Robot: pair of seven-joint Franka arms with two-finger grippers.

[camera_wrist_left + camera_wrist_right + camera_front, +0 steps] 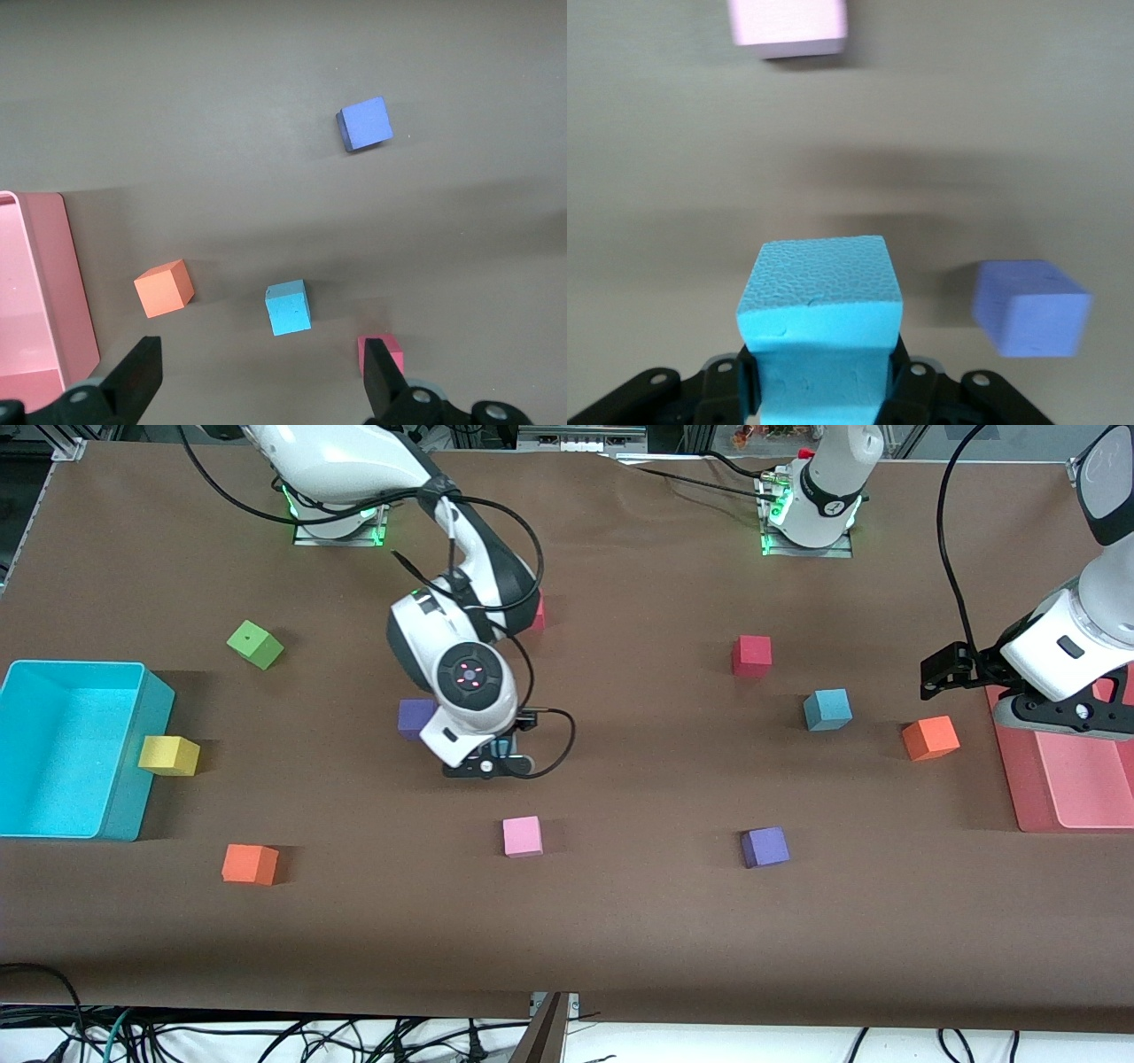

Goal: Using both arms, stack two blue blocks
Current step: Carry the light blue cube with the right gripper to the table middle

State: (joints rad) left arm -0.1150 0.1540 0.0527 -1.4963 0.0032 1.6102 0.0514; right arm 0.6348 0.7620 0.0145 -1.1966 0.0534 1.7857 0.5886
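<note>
One blue block [819,292] sits clamped between the fingers of my right gripper [821,381]. That right gripper [490,764] hangs over the middle of the table, beside a purple cube [416,717], and only a sliver of its blue block [503,746] shows in the front view. The other blue block [827,709] rests on the table toward the left arm's end, between a red cube [751,655] and an orange cube [930,737]. My left gripper [1063,719] is held high by the pink tray, open and empty. In its own view the left gripper [261,381] looks down on that blue block [289,308].
A pink tray [1063,797] lies at the left arm's end, a cyan bin [133,779] at the right arm's end with a yellow cube [168,755] against it. Loose cubes: green [255,644], orange [250,864], pink [523,836], purple [765,847].
</note>
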